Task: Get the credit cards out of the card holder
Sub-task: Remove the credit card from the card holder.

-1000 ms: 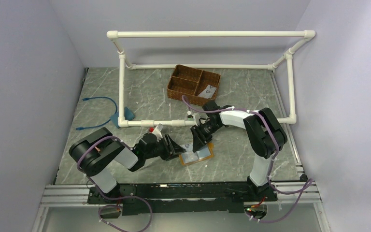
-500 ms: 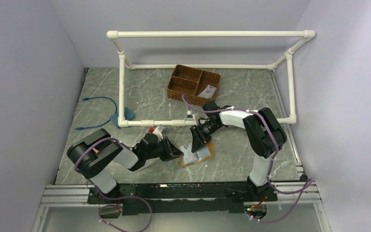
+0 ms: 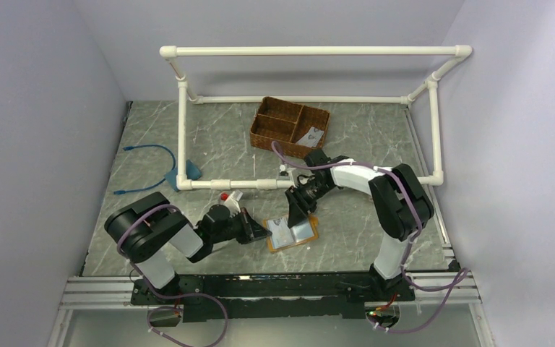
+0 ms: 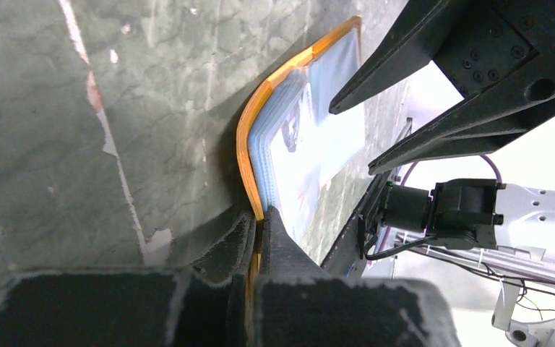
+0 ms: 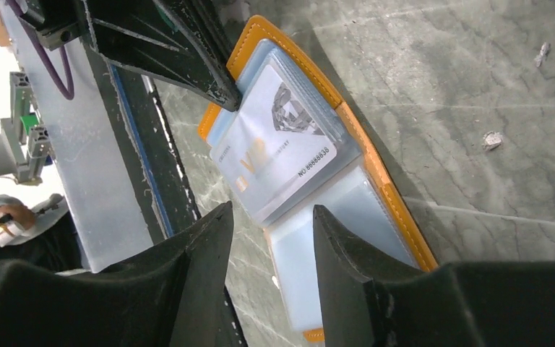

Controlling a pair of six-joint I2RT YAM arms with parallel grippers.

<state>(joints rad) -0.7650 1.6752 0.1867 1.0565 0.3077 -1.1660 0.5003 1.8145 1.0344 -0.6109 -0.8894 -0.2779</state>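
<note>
Grey marble tbl (image 3: pixel 209 144): orange card holder (image 3: pixel 291 233) open, pale VIP card (image 5: pixel 278 144) inside.

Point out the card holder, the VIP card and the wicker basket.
card holder (image 4: pixel 341 90): left wrist view, pale inner sleeve.
VIP card (image 5: pixel 274 142): right wrist view, middle of its face.
wicker basket (image 3: pixel 296 104): top external view, far rim.

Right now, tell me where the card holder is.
In the top view the card holder lies open at near centre of the table, its left edge pinched by the left tool, the right tool open above it.
</note>
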